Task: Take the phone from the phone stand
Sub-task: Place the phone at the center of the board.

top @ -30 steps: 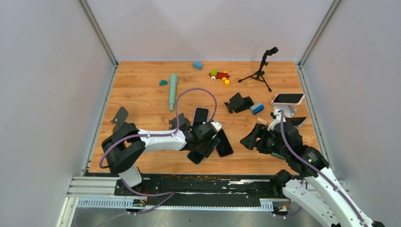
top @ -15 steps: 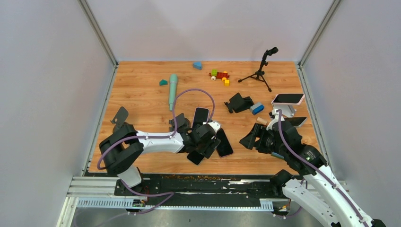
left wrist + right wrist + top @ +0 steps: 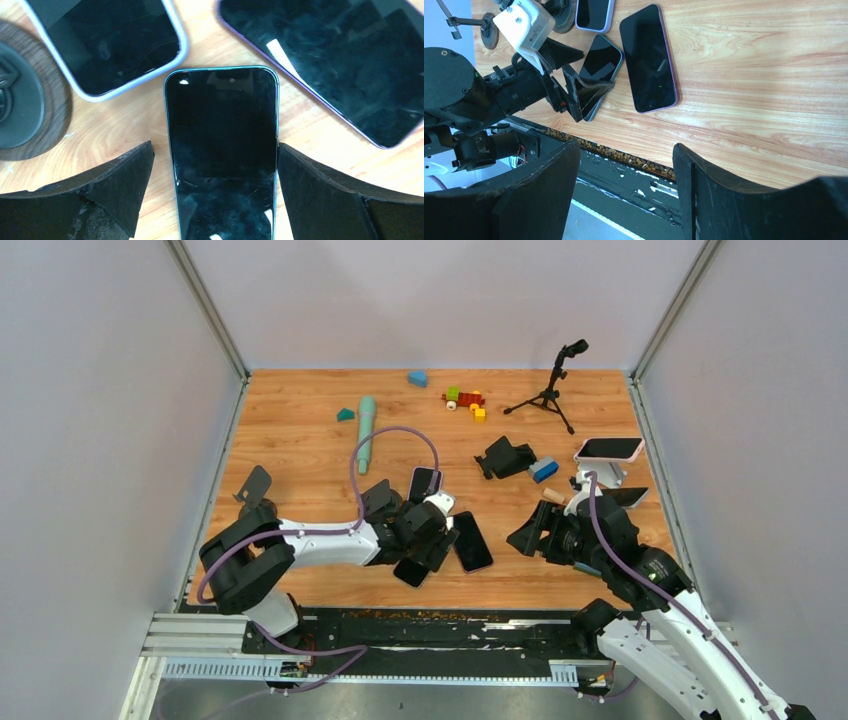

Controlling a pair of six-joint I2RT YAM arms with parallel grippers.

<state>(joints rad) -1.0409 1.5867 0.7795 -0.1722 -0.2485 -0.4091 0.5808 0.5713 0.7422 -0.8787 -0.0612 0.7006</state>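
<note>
A pink-cased phone (image 3: 609, 448) lies on top of a white phone stand (image 3: 606, 476) at the right edge of the table. My left gripper (image 3: 424, 537) is open and low over a dark teal-edged phone (image 3: 222, 150) that lies flat on the wood. Its fingers (image 3: 107, 187) straddle that phone, with a gap showing on the left side. A lavender-cased phone (image 3: 107, 40) and a purple phone (image 3: 340, 60) lie just beyond. My right gripper (image 3: 528, 536) is open and empty, pointing left, below and left of the stand. The right wrist view (image 3: 624, 165) shows nothing between its fingers.
A round dark-based holder (image 3: 25, 105) sits left of the phones. A black stand (image 3: 505, 457), a blue block (image 3: 543, 469), a small tripod (image 3: 548, 390), a teal cylinder (image 3: 365, 433) and toy bricks (image 3: 465, 400) lie farther back. Another dark phone (image 3: 630, 497) lies by the white stand.
My left gripper has drawn back a little to the left and away from me, with the dark phone still on the table. The right arm has not moved.
</note>
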